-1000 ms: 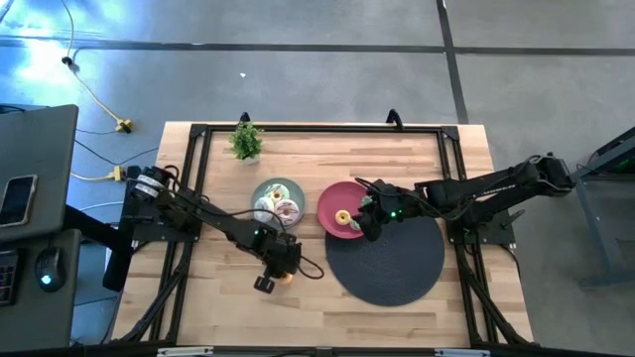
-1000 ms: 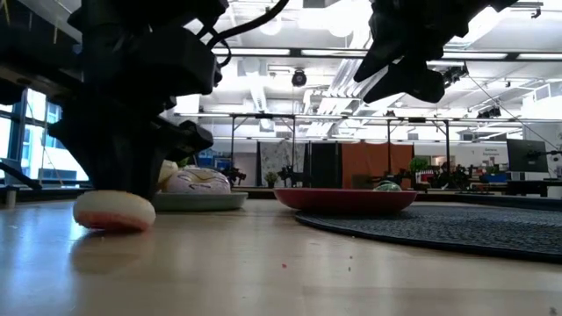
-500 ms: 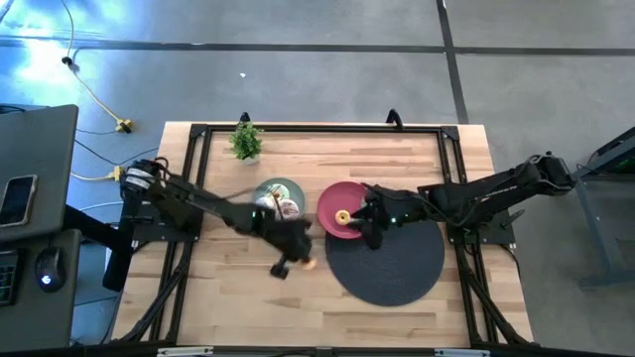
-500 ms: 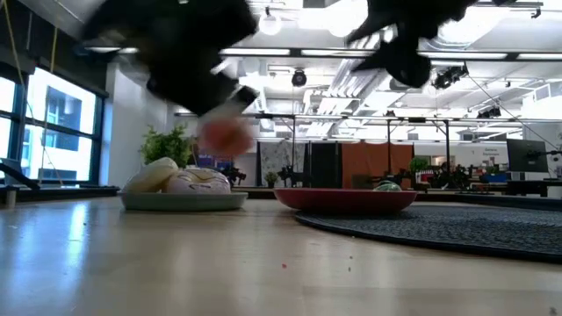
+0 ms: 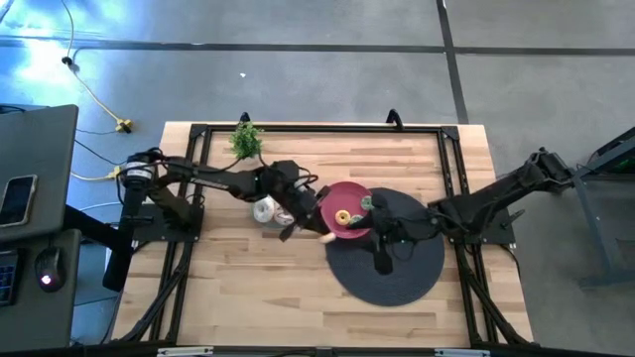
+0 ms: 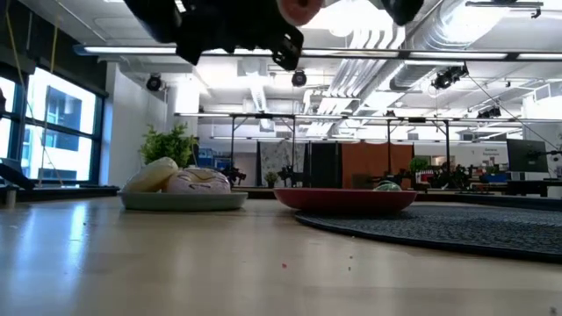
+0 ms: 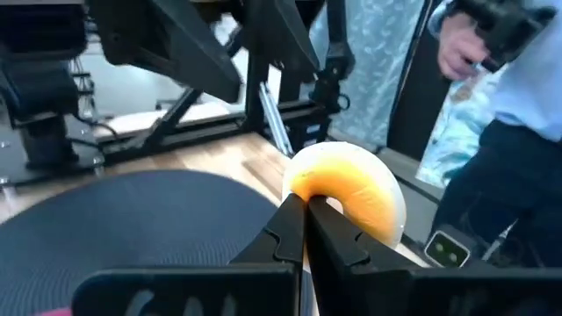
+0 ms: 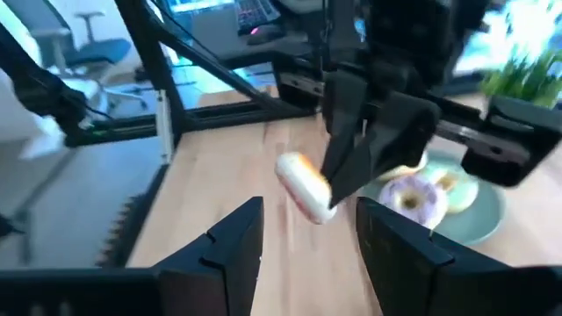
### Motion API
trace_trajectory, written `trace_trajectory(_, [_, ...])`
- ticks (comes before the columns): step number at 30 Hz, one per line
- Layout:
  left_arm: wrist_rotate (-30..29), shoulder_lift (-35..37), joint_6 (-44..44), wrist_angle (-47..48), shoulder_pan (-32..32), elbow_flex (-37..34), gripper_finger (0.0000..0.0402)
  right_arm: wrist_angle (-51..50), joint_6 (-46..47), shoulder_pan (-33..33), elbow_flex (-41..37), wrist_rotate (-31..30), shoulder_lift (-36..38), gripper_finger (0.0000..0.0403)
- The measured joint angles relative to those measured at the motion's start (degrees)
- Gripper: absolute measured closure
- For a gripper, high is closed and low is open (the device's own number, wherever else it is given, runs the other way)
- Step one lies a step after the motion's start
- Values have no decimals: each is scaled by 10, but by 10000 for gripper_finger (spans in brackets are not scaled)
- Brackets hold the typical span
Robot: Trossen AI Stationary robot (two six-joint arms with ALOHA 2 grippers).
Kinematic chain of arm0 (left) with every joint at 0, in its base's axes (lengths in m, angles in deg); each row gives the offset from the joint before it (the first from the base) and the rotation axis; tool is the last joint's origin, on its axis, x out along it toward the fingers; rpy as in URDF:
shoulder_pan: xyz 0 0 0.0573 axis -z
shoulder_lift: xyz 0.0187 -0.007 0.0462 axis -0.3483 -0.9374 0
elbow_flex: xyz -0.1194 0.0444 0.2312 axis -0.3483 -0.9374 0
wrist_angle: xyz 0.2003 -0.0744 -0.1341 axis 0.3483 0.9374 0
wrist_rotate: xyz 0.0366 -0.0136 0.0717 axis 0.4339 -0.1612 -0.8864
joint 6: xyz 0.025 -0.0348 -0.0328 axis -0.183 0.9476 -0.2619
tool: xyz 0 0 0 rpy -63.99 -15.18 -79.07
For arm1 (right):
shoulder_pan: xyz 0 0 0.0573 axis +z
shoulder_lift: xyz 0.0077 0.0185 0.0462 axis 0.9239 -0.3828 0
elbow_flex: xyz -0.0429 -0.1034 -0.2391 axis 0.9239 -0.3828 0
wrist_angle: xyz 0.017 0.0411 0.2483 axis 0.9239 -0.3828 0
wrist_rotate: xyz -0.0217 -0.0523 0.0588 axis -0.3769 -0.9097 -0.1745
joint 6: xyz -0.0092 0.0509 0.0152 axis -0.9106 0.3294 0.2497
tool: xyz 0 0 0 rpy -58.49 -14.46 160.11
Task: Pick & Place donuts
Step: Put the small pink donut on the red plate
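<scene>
My left gripper (image 5: 310, 229) is shut on a pale donut with an orange-tan side (image 5: 324, 236), high above the near-left rim of the pink plate (image 5: 332, 198). The low view shows this donut (image 6: 297, 7) at its top edge. A small orange donut (image 5: 343, 216) lies on the pink plate, and a green one (image 5: 365, 202) sits at its right rim. Three larger iced donuts (image 6: 183, 180) rest on the grey-green plate (image 6: 184, 201), which my left arm partly hides from above. My right gripper (image 8: 303, 246) is open over the black mat (image 5: 397, 268). My left gripper pinches the donut's ring wall (image 7: 327, 195) between its two fingertips (image 7: 290, 226), on the side of the ring nearest the gripper. It reaches out slanting toward the table's right and near side. The donut is lifted clear of table and plates.
A small potted plant (image 5: 246, 141) stands near the far edge. The black mat covers the near-right area, overlapping the pink plate's rim. Bare wood (image 5: 238, 288) lies near and left of the plates. A person (image 7: 518, 105) stands beyond the table in the left wrist view.
My left gripper has lifted the pale donut off the table near the near edge and carried it up, right and farther away, to the pink plate's rim. My right gripper has drawn back from the pink plate toward the near edge, over the black mat.
</scene>
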Motion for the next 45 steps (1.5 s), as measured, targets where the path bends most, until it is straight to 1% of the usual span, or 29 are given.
trace_trajectory(3, [23,-5,5,2,-8,1,401,-29,-42,1,11,-8,0,232])
trace_trajectory(7, [24,-4,11,-13,-9,1,401,-54,-85,0,15,0,-5,233])
trace_trajectory(12, [22,-7,19,-12,-11,1,401,-51,-152,-2,15,15,-23,233])
trace_trajectory(16, [21,-24,18,-4,-11,20,401,-44,-192,-3,15,6,-38,227])
trace_trajectory(18, [29,-37,12,-9,-11,44,401,-48,-192,-6,15,-3,-39,221])
trace_trajectory(21, [41,-53,4,4,-11,56,401,-50,-187,-9,15,-9,-35,210])
trace_trajectory(27, [48,-88,4,-4,-17,78,401,-55,-200,-9,15,-14,-34,195])
trace_trajectory(34, [56,-91,0,-4,-33,88,401,-66,-196,-5,15,-6,-34,195])
trace_trajectory(37, [53,-92,0,0,-37,87,401,-81,-184,-6,15,0,-34,200])
trace_trajectory(45, [40,-92,2,0,-36,87,401,-87,-188,-18,15,1,-34,234])
